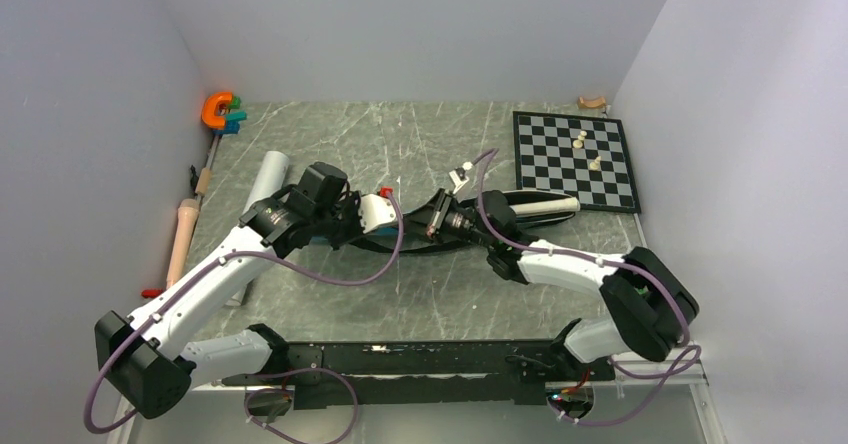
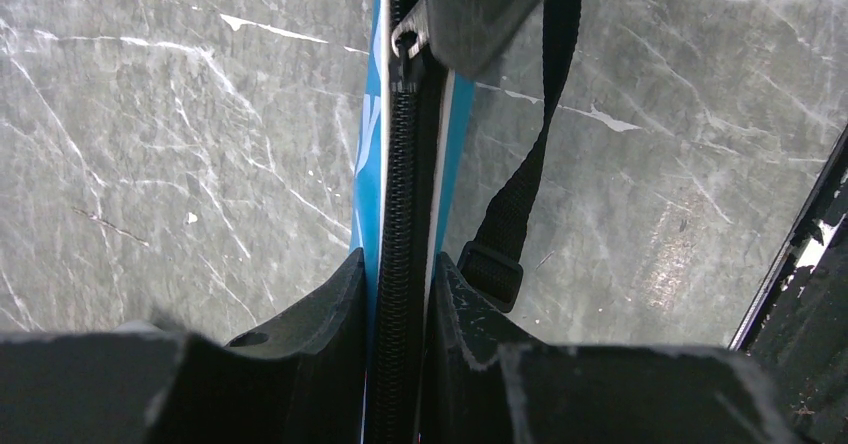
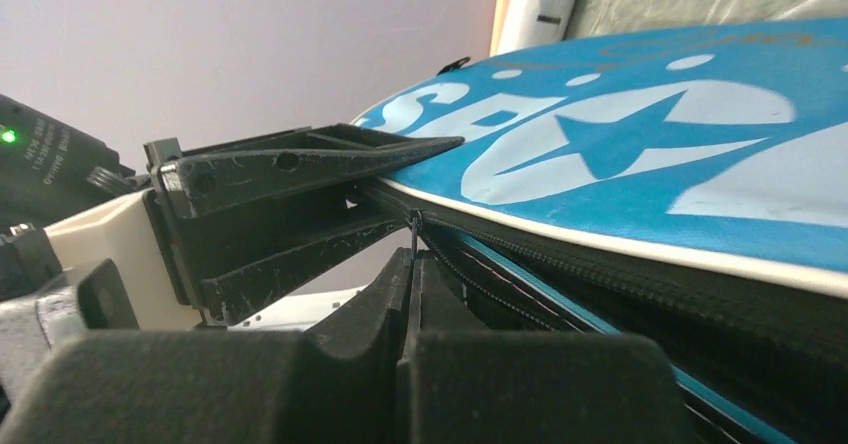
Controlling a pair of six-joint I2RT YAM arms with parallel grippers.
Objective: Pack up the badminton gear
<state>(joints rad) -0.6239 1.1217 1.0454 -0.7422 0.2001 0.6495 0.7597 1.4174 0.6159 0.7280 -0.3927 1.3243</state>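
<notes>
Evidently the packing has reached the zipping stage. The blue SPORT bag sits around the middle of the tabletop, raised on its edge between the two arms, with its black strap hanging down to the right of it in the left wrist view.

The left gripper is clenched on the bag's zip edge, one finger on each side of the black teeth, and looks to be steadying the bag. The right gripper is pinched fully together on the thin zip pull, just beside the left gripper.

The run of zip between the left gripper and the pull looks meshed. Past the pull, I cannot tell how much zip is left to close.

A white handle pokes out at the bag's right end, so at least one racket seems to be inside, though its head is hidden. No shuttlecocks show in any view, so whether they are packed I cannot say.

The long white tube lies outside the bag on the far left, beyond the left arm, so that item looks unpacked.

The chessboard at the far right and the orange clamp at the far left corner sit well apart from the bag.
</notes>
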